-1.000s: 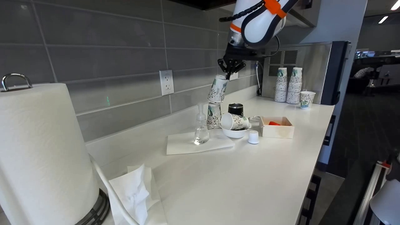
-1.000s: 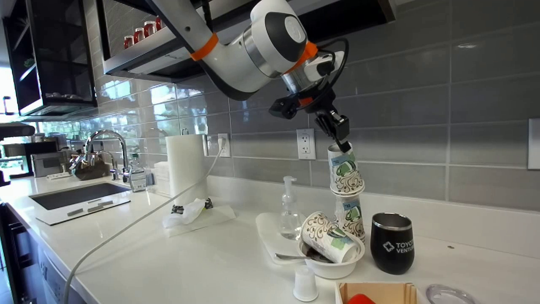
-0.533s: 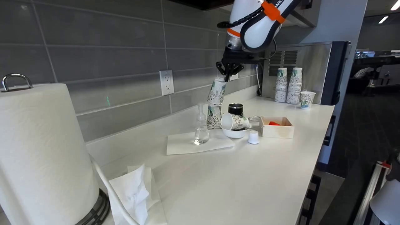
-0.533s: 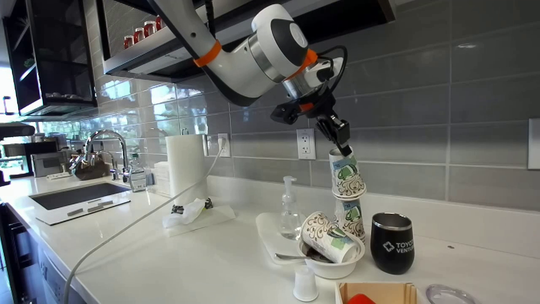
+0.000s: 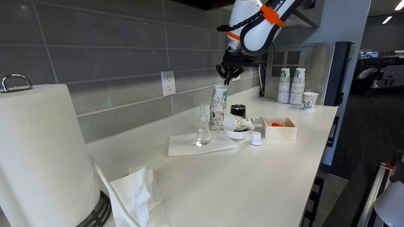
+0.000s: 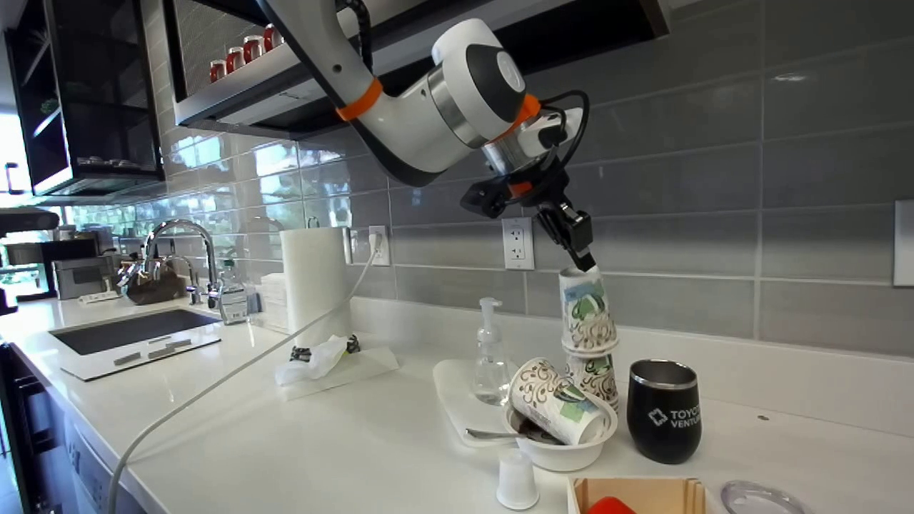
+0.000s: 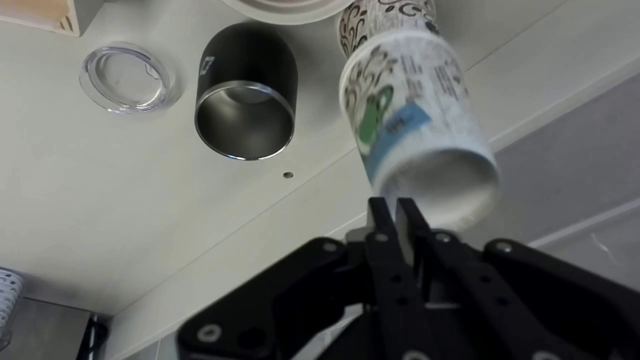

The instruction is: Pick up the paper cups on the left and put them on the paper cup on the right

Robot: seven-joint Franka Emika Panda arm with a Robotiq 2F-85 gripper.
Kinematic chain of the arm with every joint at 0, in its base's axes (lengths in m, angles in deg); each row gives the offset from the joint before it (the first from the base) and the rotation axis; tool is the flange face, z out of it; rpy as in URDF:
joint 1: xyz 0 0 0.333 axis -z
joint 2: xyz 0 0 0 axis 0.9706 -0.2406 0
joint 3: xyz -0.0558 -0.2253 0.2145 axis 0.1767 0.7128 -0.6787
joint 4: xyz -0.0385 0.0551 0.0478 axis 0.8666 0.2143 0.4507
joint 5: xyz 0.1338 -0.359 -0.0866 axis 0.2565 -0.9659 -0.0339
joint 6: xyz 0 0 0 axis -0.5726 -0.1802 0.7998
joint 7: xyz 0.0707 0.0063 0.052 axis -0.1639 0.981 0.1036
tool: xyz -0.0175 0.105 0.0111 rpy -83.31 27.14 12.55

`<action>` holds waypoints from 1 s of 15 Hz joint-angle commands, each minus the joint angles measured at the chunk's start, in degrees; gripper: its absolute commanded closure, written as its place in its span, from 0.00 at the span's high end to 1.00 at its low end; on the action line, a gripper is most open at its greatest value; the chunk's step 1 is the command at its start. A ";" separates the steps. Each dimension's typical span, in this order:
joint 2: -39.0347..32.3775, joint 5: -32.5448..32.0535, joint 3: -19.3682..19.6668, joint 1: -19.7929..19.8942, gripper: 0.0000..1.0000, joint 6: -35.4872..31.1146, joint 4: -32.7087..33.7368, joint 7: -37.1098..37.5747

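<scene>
White counter (image 5: 240, 183) | grey wall tiles (image 5: 110, 64) | gripper (image 7: 393, 206) pinching upper cup (image 6: 588, 313)

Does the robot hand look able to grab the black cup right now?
Probably not yet: the gripper seems to be pinching the upper paper cup. Once free, it might: the black cup stands open and uncovered.

The upper cup (image 6: 588, 319) sits over the lower cup (image 6: 597, 376), beside a bowl (image 6: 564, 457) holding another cup (image 6: 551, 401).

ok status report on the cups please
Pincer nearly shut at upper cup, grip unclear. That cup: inverted over lower cup. Possible snag: tipped cup in bowl alongside.
</scene>
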 commanded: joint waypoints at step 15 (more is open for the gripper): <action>4.54 3.50 0.43 0.18 1.00 -3.85 -6.49 -2.29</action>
